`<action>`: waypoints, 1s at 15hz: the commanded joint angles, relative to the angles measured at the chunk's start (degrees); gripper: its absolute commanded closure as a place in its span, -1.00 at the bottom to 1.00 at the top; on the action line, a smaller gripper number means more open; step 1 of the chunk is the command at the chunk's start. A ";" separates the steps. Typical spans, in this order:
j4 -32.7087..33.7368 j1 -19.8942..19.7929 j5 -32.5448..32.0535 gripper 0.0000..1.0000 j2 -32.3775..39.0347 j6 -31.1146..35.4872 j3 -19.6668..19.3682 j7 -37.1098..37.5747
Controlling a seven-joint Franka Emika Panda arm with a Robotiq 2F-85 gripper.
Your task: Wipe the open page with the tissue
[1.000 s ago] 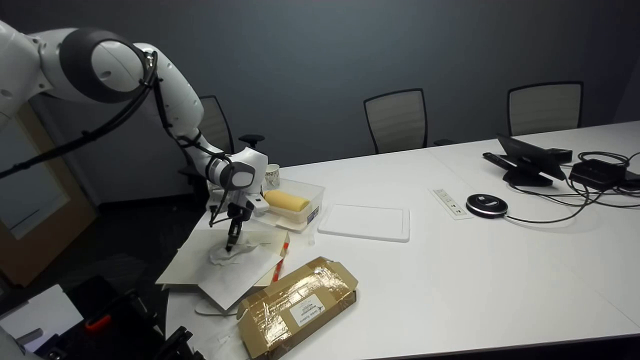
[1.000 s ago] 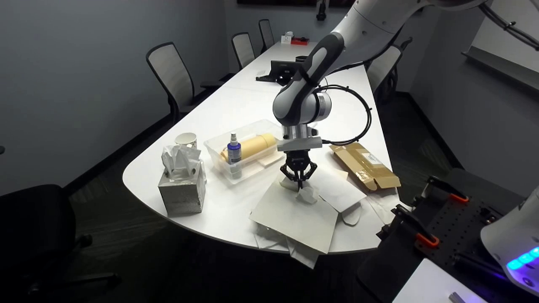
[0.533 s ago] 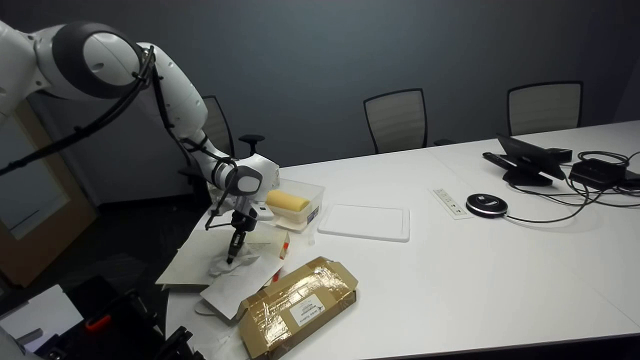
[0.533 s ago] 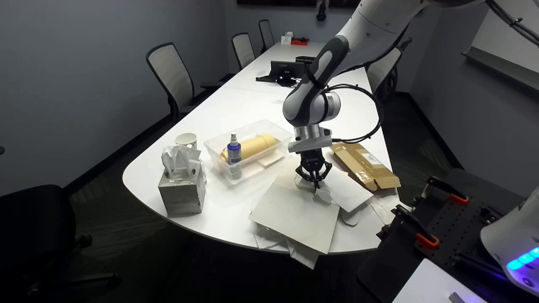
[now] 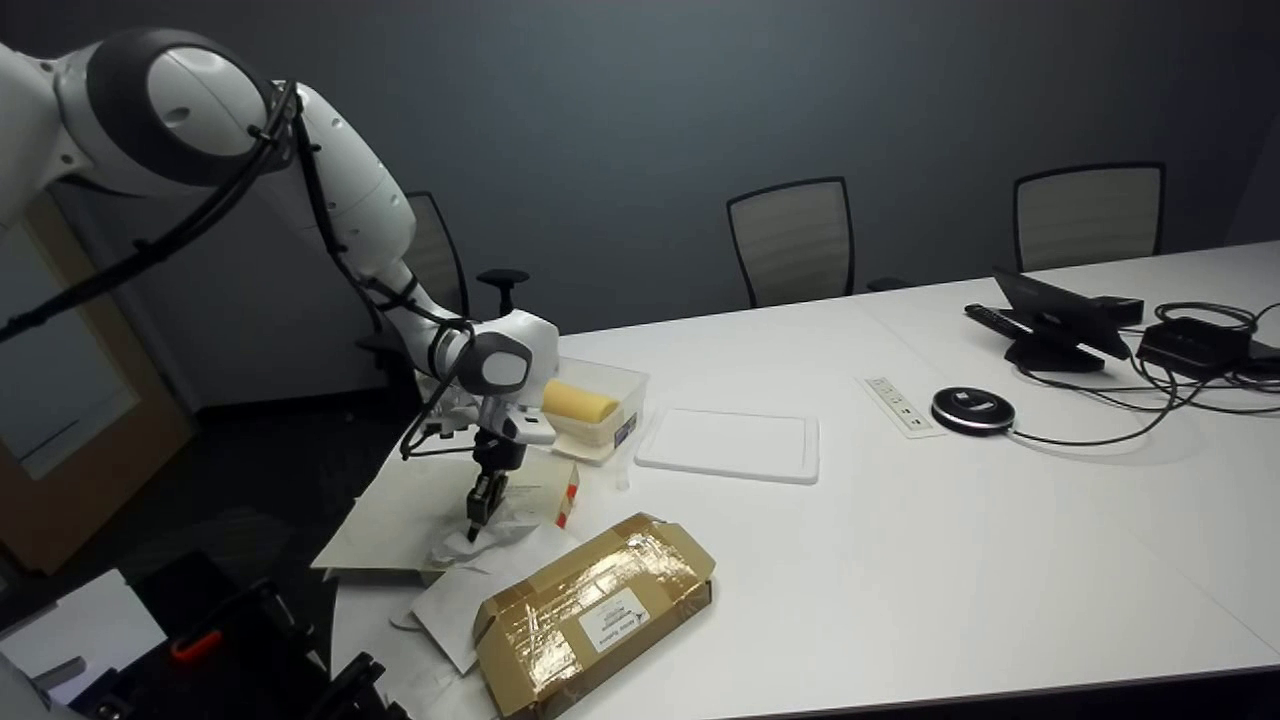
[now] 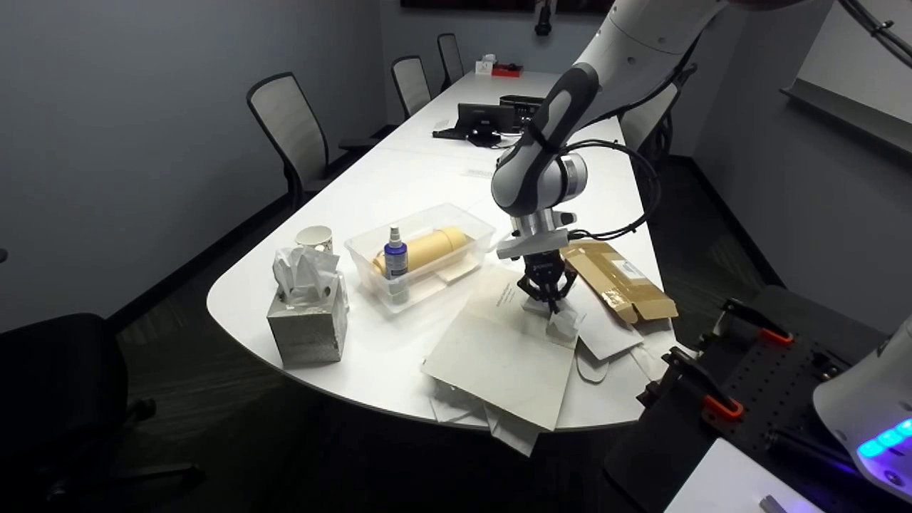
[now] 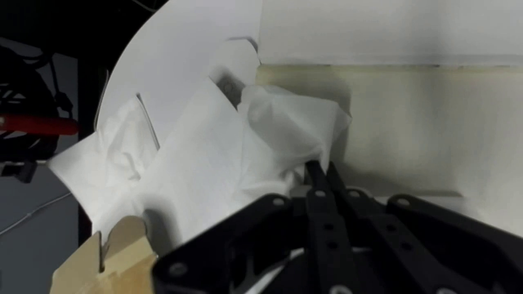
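The open page (image 6: pixel 491 363) is a large cream-white page lying flat near the table's rounded end; it also shows in an exterior view (image 5: pixel 385 520) and the wrist view (image 7: pixel 408 134). My gripper (image 6: pixel 552 308) points down at the page's edge and is shut on the tissue (image 6: pixel 564 324), a crumpled white wad. In the wrist view the fingertips (image 7: pixel 322 166) pinch a fold of the tissue (image 7: pixel 290 122). The tissue lies partly over the page and partly over a loose white sheet (image 7: pixel 192 171). Its pinched part is hidden between the fingers.
A brown cardboard box (image 5: pixel 595 610) lies close beside the loose sheet. A clear plastic bin (image 6: pixel 420 253) holds a yellow roll and a blue spray bottle (image 6: pixel 396 260). A tissue box (image 6: pixel 308 324) and a cup (image 6: pixel 315 237) stand near the table edge. A white pad (image 5: pixel 730 445) lies beyond.
My gripper has moved across the page toward the cardboard box, dragging the tissue along. The loose white sheet has slid the same way, uncovering more of the page.
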 commanded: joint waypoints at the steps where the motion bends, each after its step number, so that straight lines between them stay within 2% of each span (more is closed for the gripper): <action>1: -3.23 4.96 -6.01 0.99 -2.94 3.54 -3.36 6.69; 4: -3.37 7.47 -11.14 0.99 -3.41 4.88 -5.15 11.94; 7: -3.26 8.29 -13.80 0.99 -3.80 6.91 -4.97 15.17; 10: -3.53 6.86 -12.47 0.99 -4.30 11.98 -3.00 15.03; 15: -5.33 2.11 -6.15 0.99 -5.65 22.58 2.31 10.39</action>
